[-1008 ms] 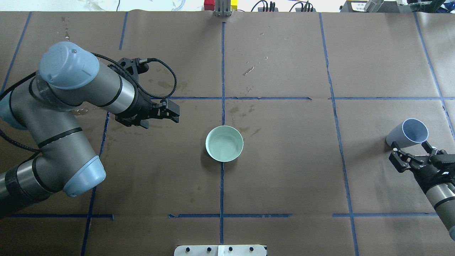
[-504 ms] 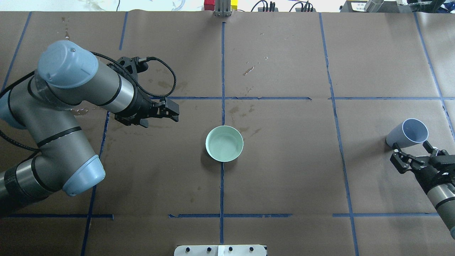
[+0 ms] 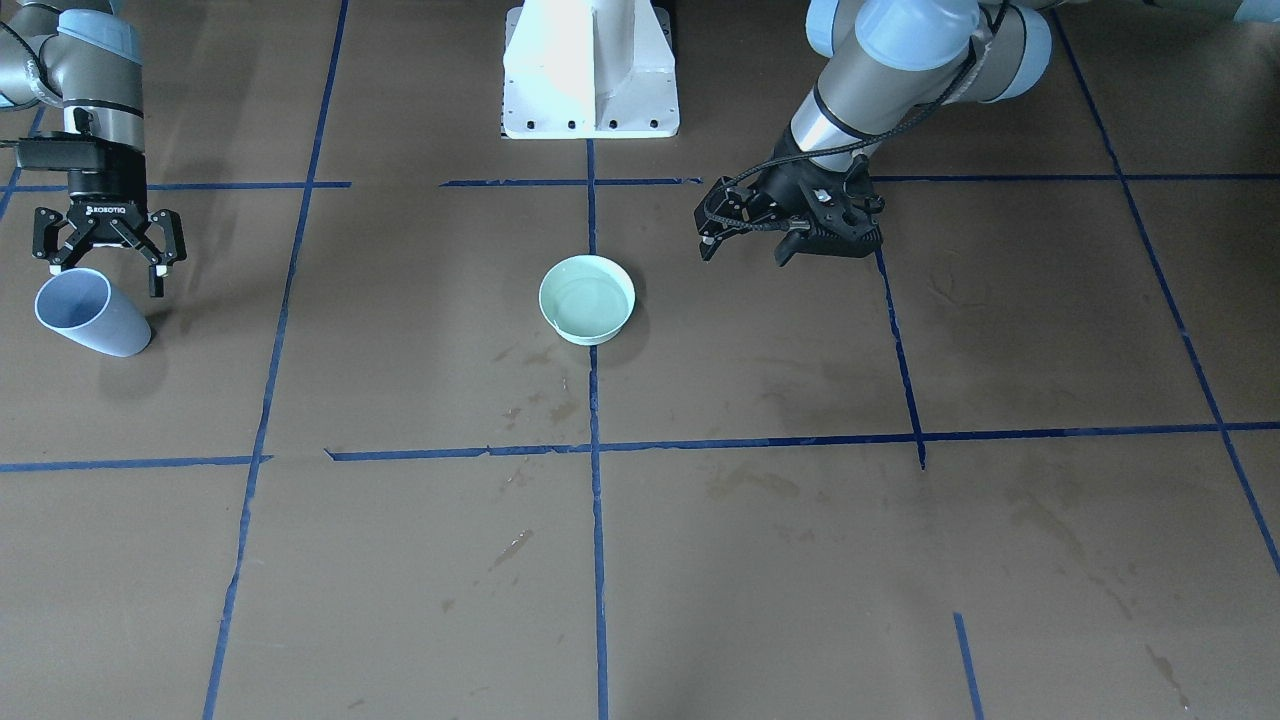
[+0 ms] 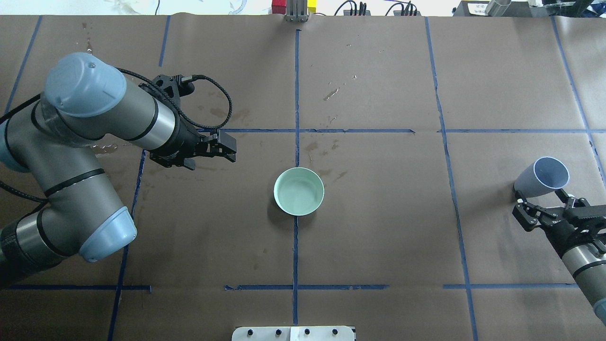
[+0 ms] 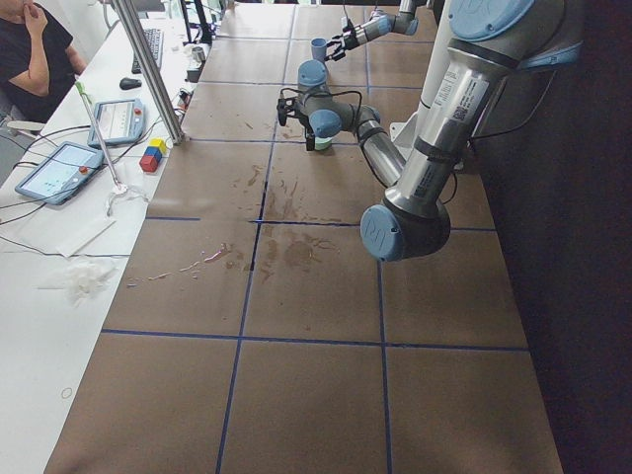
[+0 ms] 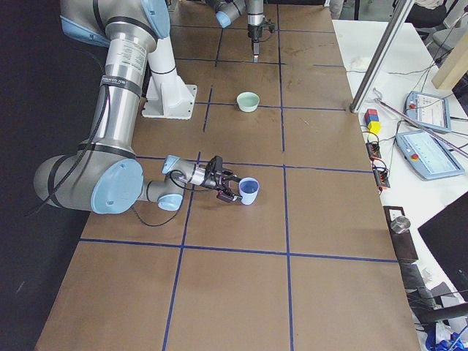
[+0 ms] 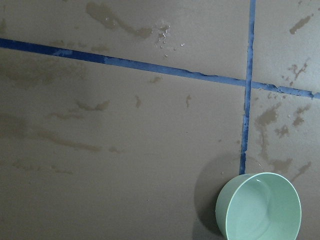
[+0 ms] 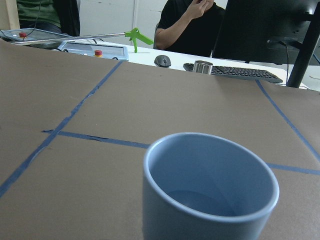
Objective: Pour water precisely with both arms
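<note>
A pale-blue cup [image 4: 544, 177] stands upright at the table's right side, also seen in the front view as the cup [image 3: 90, 312]. In the right wrist view the cup [image 8: 210, 185] fills the foreground, and a shallow darker pool at its bottom looks like water. My right gripper [image 4: 541, 194] is open. Its fingertips sit at the cup's near side, not closed on it. A mint-green bowl [image 4: 298, 191] sits at the table's centre. My left gripper [image 3: 745, 252] hovers open and empty, left of and slightly beyond the bowl [image 3: 587, 298].
Blue tape lines grid the brown paper, which has damp stains near the bowl [image 7: 260, 207]. The white pedestal base [image 3: 590, 70] stands at the robot's edge. Tablets, a keyboard and a seated person [image 8: 192, 25] are past the table's far edge.
My left arm has hardly moved. My right gripper has shifted slightly left by the cup, jaws just as wide. Cup and bowl have not moved.
</note>
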Controlling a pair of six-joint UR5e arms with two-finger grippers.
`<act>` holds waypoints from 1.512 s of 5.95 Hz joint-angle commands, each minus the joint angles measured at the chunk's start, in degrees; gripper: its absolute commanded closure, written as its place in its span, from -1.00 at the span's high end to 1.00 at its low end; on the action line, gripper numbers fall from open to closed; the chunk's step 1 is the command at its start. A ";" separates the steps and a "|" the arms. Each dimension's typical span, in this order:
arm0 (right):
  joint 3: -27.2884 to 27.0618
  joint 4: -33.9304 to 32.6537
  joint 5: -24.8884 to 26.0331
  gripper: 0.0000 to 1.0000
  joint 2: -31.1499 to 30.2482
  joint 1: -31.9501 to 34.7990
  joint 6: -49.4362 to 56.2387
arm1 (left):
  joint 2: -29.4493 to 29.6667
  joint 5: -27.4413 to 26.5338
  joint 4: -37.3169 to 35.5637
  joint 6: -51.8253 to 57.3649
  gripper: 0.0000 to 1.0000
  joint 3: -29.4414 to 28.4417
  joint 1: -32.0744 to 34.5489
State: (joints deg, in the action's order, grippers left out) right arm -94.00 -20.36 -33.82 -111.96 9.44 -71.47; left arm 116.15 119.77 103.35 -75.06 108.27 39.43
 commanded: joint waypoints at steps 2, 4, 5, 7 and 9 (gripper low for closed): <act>0.22 0.06 -0.20 1.00 -0.19 1.53 1.07 | -0.57 0.03 -0.35 0.00 0.98 0.54 0.12; 0.22 0.15 -0.46 1.00 0.16 2.60 2.13 | -0.57 0.03 -0.26 0.00 0.98 0.54 0.12; 0.22 0.06 -0.81 1.00 0.25 2.95 2.21 | -0.57 0.03 -0.35 0.00 0.98 0.54 0.12; 0.31 0.06 -1.69 1.00 0.60 4.26 3.44 | -0.66 0.03 -0.35 0.00 0.98 0.63 0.12; 0.31 -0.12 -1.87 1.00 1.91 4.62 3.88 | -0.66 -0.06 -0.35 0.00 0.98 0.63 0.12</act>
State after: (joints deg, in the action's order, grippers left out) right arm -93.69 -20.40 -35.57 -110.85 13.86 -67.94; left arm 115.49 119.72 103.01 -75.06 108.89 39.55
